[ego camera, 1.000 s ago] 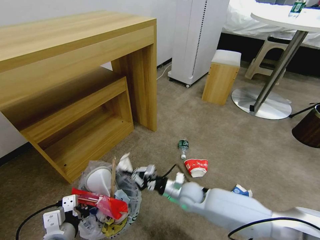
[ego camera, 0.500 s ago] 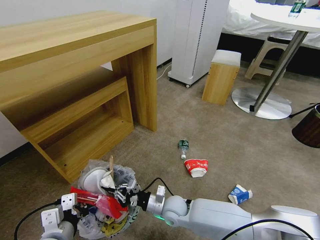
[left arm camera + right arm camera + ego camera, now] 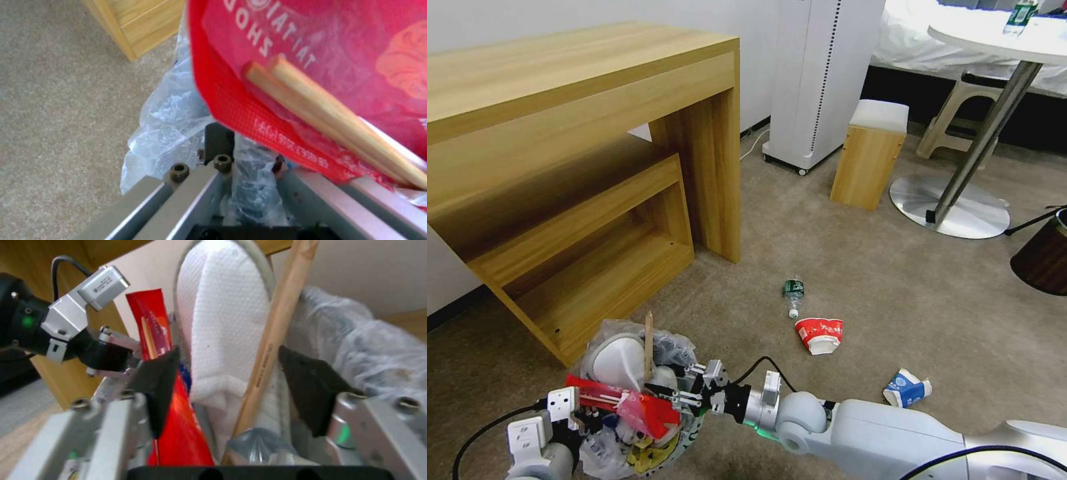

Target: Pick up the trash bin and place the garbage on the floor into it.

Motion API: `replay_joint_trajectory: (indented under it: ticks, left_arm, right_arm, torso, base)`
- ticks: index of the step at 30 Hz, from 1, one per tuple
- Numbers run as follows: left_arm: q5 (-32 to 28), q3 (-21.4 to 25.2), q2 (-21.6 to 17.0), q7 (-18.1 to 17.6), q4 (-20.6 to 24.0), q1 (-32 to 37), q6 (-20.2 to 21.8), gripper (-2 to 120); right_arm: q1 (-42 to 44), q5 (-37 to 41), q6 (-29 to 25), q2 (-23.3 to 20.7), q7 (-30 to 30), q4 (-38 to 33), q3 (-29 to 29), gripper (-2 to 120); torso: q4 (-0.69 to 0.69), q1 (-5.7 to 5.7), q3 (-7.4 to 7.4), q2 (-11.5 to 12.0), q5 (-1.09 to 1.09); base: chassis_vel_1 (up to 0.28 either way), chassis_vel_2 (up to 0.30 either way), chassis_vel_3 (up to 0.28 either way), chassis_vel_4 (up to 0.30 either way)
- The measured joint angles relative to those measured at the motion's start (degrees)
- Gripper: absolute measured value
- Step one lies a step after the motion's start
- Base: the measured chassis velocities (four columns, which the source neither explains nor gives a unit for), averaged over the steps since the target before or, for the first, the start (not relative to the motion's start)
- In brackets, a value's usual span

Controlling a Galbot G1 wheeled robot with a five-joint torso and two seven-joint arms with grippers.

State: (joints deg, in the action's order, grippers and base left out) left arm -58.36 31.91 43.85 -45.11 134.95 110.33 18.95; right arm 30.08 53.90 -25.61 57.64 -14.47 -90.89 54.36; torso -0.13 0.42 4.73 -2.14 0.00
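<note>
Black-padded right gripper (image 3: 684, 393), jaws wide and empty, has drawn slightly back above the trash bin (image 3: 602, 347); left gripper (image 3: 579, 417) still clamps its bagged rim.

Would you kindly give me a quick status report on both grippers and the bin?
Left gripper shut on the small bag-lined trash bin. Right gripper open over the bin's load. Green-label bottle, red-white paper bowl, blue-white carton on the beige carpet floor.

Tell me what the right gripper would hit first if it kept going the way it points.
Probably the white slipper and wooden stick standing in the trash bin; both lie between the open fingers of the right gripper.
</note>
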Motion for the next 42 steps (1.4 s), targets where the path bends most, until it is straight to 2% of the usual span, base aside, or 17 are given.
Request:
replay_joint_trajectory:
  ticks: [2,3,5,6,8,9,11,15,18,25,28,29,33,35,37,40,42]
  left_arm:
    - [-0.05,0.04,0.0,-0.05,0.05,0.1,0.08,0]
    - [-0.2,0.06,-0.01,-0.12,0.18,0.27,0.28,0]
    - [-0.23,0.06,-0.02,-0.14,0.2,0.29,0.32,0]
    - [-0.44,0.09,-0.08,-0.26,0.29,0.42,0.56,0]
    - [-1.47,0.29,-0.6,-0.98,0.8,0.77,1.26,0]
    - [-1.47,0.29,-0.6,-0.98,0.8,0.77,1.26,0]
    - [-3.24,1.08,-1.68,-1.96,1.41,1.36,2.26,0]
    - [-5.54,1.81,-2.79,-3.11,1.93,1.41,2.79,0]
    - [-8.67,2.74,-4.67,-4.17,2.69,1.02,3.01,0]
    - [-10.68,3.22,-6.49,-4.63,3.04,-0.48,3.03,0]
    - [-10.63,3.04,-6.56,-4.3,3.04,-0.8,3.01,0]
    - [-10.13,2.37,-6.47,-3.66,2.67,-1.52,2.89,0]
    - [-9.21,1.86,-6.11,-3.15,2.28,-1.9,2.76,0]
    - [-7.94,1.33,-5.41,-2.71,1.77,-2.05,2.6,0]
    - [-7.94,1.33,-5.41,-2.71,1.77,-2.05,2.6,0]
    - [-6.58,0.92,-4.73,-2.4,1.62,-1.29,2.58,0]
    - [-6.54,1.06,-4.71,-2.41,1.69,-1.12,2.59,0]
  right_arm:
    - [0.26,-0.16,-0.18,-0.06,0.0,-0.19,-0.61,71]
    - [0.51,-0.23,-0.35,-0.2,-0.01,-0.47,-1.38,79]
    - [0.55,-0.23,-0.37,-0.24,0.0,-0.52,-1.5,79]
    - [0.85,-0.26,-0.55,-0.4,0.0,-0.96,-2.51,86]
    - [1.8,-0.47,-1.06,-0.99,0.8,-2.92,-6.35,94]
    - [1.8,-0.47,-1.06,-0.99,0.8,-2.92,-6.35,94]
    - [2.29,-0.29,-1.33,-2.53,3.49,-5.71,-11.21,100]
    - [2.35,-1.25,-1.06,-4.2,6.05,-6.04,-15.18,100]
    - [3.95,-6.18,4.76,-7.57,19.06,-5.04,-21.53,100]
    - [10.06,-7.09,11.36,-13.59,30.11,-2.2,-30.34,100]
    - [11.71,-6.95,12.04,-14.23,31.52,-2.21,-32.0,100]
    - [15.59,-7.05,12.93,-14.8,33.77,-2.54,-35.95,100]
    - [18.43,-6.53,13.12,-15.06,34.73,-3.01,-38.52,100]
    - [22.97,-6.98,12.65,-14.79,35.2,-3.05,-42.84,100]
    - [22.97,-6.98,12.65,-14.79,35.2,-3.05,-42.84,100]
    - [31.95,-13.2,9.09,-10.95,34.95,-3.77,-53.77,100]
    - [33.51,-15.04,7.95,-9.74,34.95,-4.22,-55.71,100]
  torso:
    - [0.0,0.0,0.0,0.0,0.0]
    - [0.0,0.0,0.0,0.0,0.0]
    - [0.0,0.0,0.0,0.0,0.0]
    - [0.0,0.0,0.0,0.0,0.0]
    - [0.01,0.0,0.0,0.0,0.0]
    - [0.01,0.0,0.0,0.0,0.0]
    - [0.01,0.0,0.0,0.0,0.0]
    - [0.02,0.0,0.0,0.0,0.01]
    - [-0.01,0.0,0.0,0.0,0.01]
    - [0.0,0.0,0.01,0.0,0.01]
    - [-0.01,0.0,0.0,0.0,0.0]
    - [-0.01,0.0,0.01,0.0,0.02]
    - [0.0,0.0,0.0,0.0,0.0]
    - [0.0,0.0,0.0,0.0,0.0]
    - [0.0,0.0,0.0,0.0,0.0]
    - [0.01,0.0,0.0,0.0,0.0]
    - [0.01,0.0,0.0,0.0,0.02]
  base:
    - [0.0,0.0,0.0,0.0]
    - [0.0,0.0,0.0,0.0]
    - [0.0,0.0,0.0,0.0]
    - [0.0,0.0,0.0,0.0]
    - [0.0,0.0,0.0,0.0]
    - [0.0,0.0,0.0,0.0]
    - [0.0,0.0,0.0,0.0]
    - [0.0,0.0,0.0,0.0]
    - [0.0,0.0,0.0,0.0]
    - [0.0,0.0,0.0,0.0]
    - [0.0,0.0,0.0,0.0]
    - [0.0,0.0,0.0,0.0]
    - [0.0,0.0,0.0,0.0]
    - [0.0,0.0,0.0,0.0]
    - [0.0,0.0,0.0,0.0]
    - [0.0,0.0,0.0,0.0]
    - [0.0,0.0,0.0,0.0]
